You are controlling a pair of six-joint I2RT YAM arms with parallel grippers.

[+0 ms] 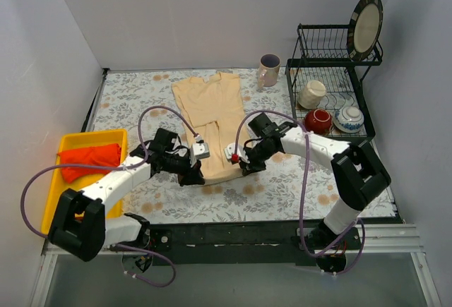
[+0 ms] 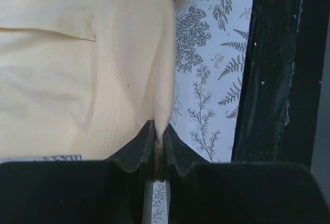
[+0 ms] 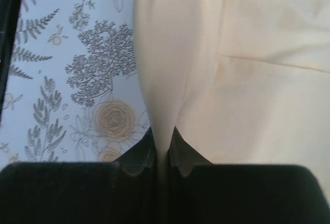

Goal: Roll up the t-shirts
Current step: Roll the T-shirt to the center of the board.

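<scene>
A pale beige t-shirt point(image 1: 210, 113) lies folded into a long narrow strip down the middle of the flowered table, its near end towards the arms. My left gripper point(image 1: 192, 174) is shut on the near left edge of the t-shirt; the left wrist view shows the cloth point(image 2: 77, 69) pinched between the fingers at my left gripper point(image 2: 159, 140). My right gripper point(image 1: 244, 164) is shut on the near right edge; the right wrist view shows a fold of the cloth point(image 3: 237, 69) pinched at my right gripper point(image 3: 162, 142).
A yellow bin point(image 1: 51, 180) at the left holds an orange-red cloth point(image 1: 88, 159). A mug point(image 1: 269, 69) stands to the right of the shirt's far end. A black dish rack point(image 1: 332, 74) at the back right holds a plate, cup and bowls. The table's black front edge point(image 2: 278, 69) is close.
</scene>
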